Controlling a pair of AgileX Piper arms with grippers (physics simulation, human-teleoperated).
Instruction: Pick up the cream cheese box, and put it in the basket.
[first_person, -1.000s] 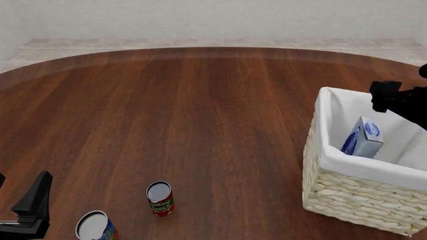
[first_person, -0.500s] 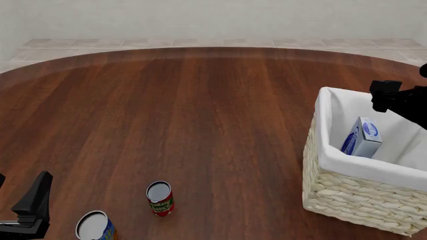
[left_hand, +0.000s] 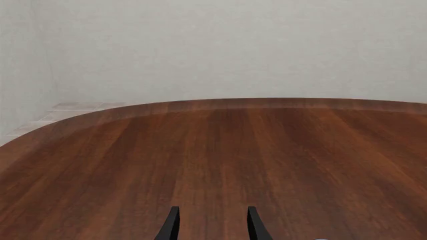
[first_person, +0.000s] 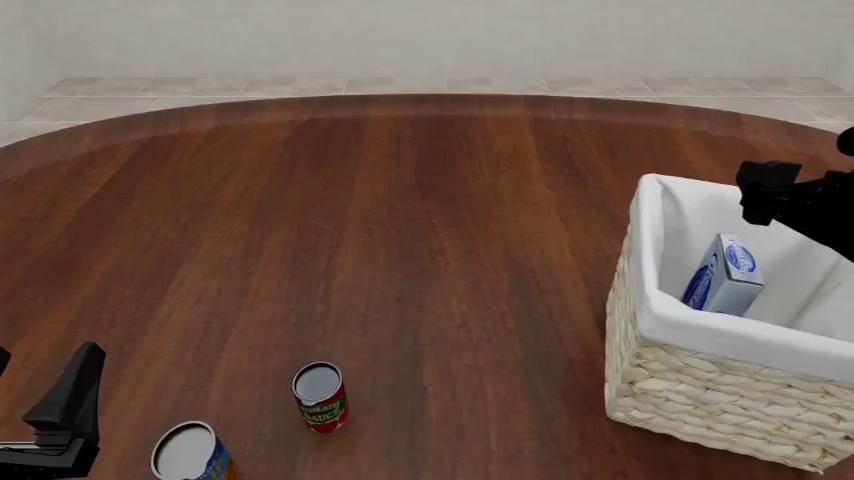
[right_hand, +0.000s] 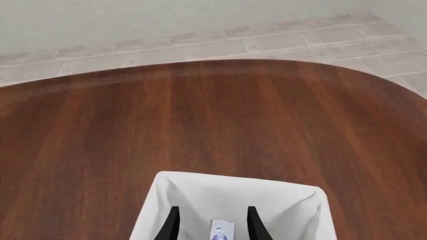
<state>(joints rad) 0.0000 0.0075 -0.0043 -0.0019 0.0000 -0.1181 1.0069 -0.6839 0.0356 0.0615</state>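
Observation:
The cream cheese box (first_person: 723, 275) stands tilted inside the basket (first_person: 707, 385), leaning toward its left wall, with nothing holding it. My right gripper (first_person: 770, 192) hovers above the basket's far side, clear of the box. In the right wrist view the right gripper (right_hand: 212, 225) is open. The box (right_hand: 221, 233) lies far below between its fingers, inside the basket's white liner (right_hand: 233, 182). My left gripper (first_person: 70, 400) rests at the near left corner of the table. In the left wrist view it (left_hand: 212, 227) is open with only bare wood ahead.
A red-labelled can (first_person: 320, 397) stands upright near the front edge. A blue-labelled can (first_person: 190, 452) stands to its left, close to my left gripper. The round wooden table (first_person: 374, 220) ends in a curved far edge with tiled floor beyond.
My right gripper has risen very slightly above the basket. The box has stayed in the basket, and the left arm has not moved.

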